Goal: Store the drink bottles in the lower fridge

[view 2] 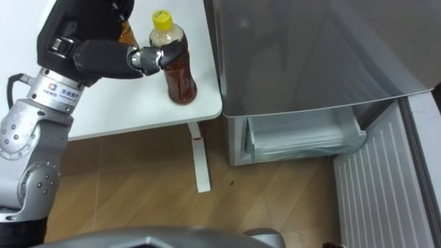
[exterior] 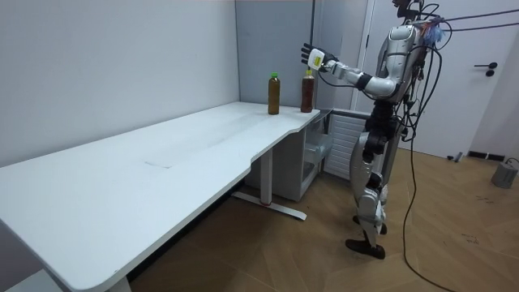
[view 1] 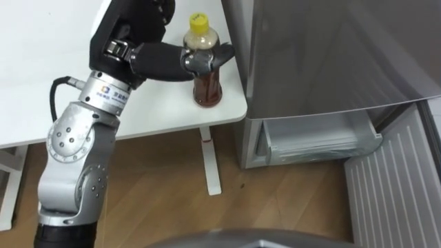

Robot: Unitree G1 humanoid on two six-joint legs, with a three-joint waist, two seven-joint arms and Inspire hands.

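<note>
Here, left hand [view 1: 158, 60] open near smooth plastic bottle [view 1: 207, 88]

The left arm rises from the lower left, bends at the elbow and reaches forward at about shoulder height, with the wrist in line with the forearm. The left hand [view 1: 141, 27] is turned palm sideways. Its thumb [view 1: 200, 60] stretches in front of the bottle [view 1: 207, 86], just below the fingers [exterior: 308, 49], which point upward, nearly straight.
</note>
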